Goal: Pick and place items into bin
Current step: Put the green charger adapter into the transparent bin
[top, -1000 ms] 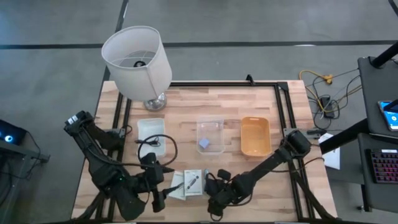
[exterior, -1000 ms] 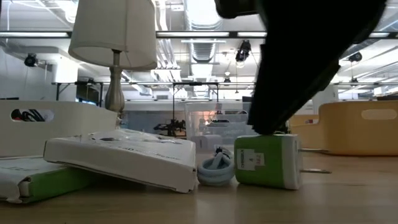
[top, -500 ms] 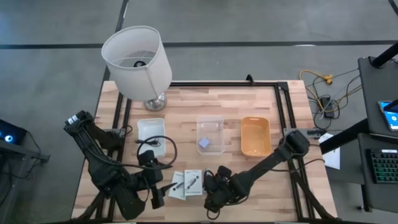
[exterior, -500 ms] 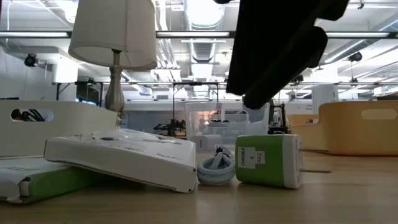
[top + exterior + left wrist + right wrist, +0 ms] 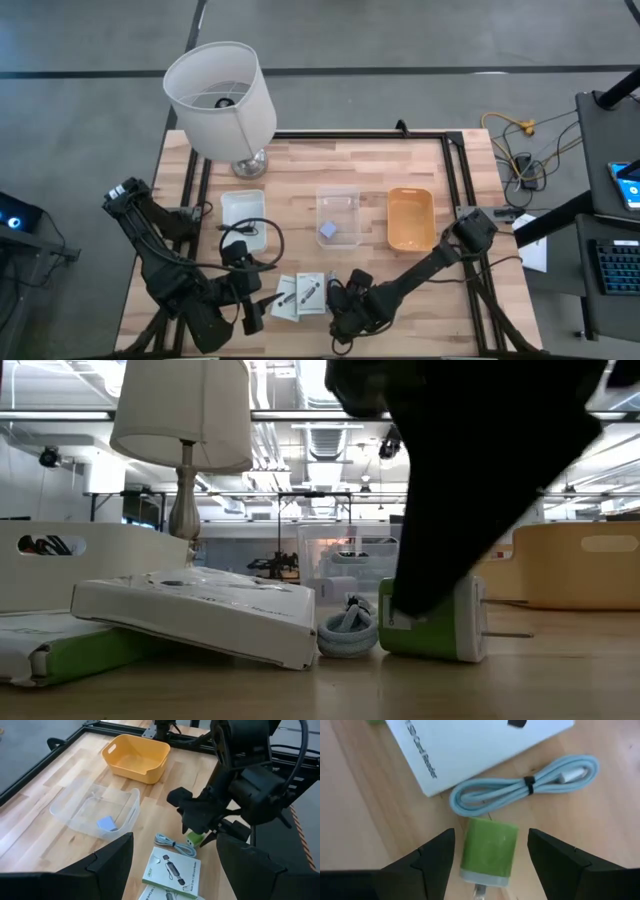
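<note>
The right gripper [image 5: 487,857] is standing over the near edge of the table [image 5: 400,165], fingers spread apart on either side of a green charger plug [image 5: 487,850] without touching it. In the low view the dark gripper is covering part of the plug [image 5: 455,625], which is lying on the wood. A coiled pale blue cable [image 5: 525,787] is lying just beside the plug, and a white packet [image 5: 470,745] is sitting next to the cable. A second white packet [image 5: 284,299] is lying touching the first. The left gripper [image 5: 252,312] is waiting near that second packet with its fingers spread and holding nothing. Farther back, a white bin [image 5: 243,212], a clear bin [image 5: 337,216] holding a blue-grey piece [image 5: 106,823], and an orange bin [image 5: 411,219] are standing in a row. A lamp [image 5: 220,95] is standing at the far left corner.
</note>
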You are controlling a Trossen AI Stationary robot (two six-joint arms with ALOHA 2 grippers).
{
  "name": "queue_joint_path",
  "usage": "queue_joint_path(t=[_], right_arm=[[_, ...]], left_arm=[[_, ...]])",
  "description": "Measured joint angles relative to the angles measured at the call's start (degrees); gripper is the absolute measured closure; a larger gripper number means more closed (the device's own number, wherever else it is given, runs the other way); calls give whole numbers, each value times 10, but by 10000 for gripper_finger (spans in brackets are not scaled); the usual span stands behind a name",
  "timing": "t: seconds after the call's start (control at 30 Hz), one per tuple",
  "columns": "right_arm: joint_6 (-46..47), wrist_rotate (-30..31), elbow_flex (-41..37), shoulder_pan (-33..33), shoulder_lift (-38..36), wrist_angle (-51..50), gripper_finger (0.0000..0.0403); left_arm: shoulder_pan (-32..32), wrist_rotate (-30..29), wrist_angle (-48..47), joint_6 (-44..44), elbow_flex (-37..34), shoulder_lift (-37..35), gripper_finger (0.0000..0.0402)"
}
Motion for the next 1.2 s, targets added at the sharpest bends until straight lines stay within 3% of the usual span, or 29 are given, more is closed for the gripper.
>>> queue_joint_path(t=[0.2, 0.57, 0.87, 1.1, 1.2], right_arm=[[-6, 2, 0, 0, 10, -1, 177], [-16, 0, 0, 0, 7, -5, 269], [10, 25, 7, -3, -36, -35, 265], [105, 141, 8, -28, -137, -117, 262], [112, 148, 6, -73, -176, -152, 259]], left_arm=[[0, 0, 0, -1, 0, 0, 133], [0, -2, 1, -2, 0, 0, 133], [0, -16, -2, -1, 0, 0, 133], [0, -19, -2, -2, 0, -3, 133], [1, -32, -1, -7, 0, -11, 133]])
